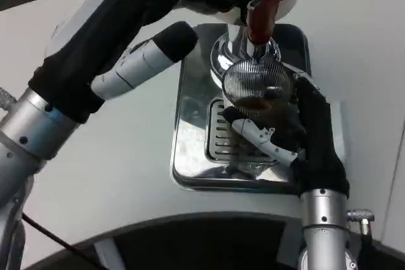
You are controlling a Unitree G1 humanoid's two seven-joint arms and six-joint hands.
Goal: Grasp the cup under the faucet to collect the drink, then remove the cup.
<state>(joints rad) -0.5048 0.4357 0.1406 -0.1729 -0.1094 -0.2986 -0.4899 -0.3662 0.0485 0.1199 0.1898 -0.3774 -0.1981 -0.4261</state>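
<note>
Ribbed clear cup, centre of frame, gripped by right hand with fingers wrapped round its lower side; brown drink inside. Positioned under chrome faucet with red tap handle, above slotted drip tray on white table. Left hand at upper left, raised near dispenser top; open, holding nothing.

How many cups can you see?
1. The ribbed clear cup sits under the faucet, over the shiny drip tray, held by the right hand. The arms could hide another.
</note>
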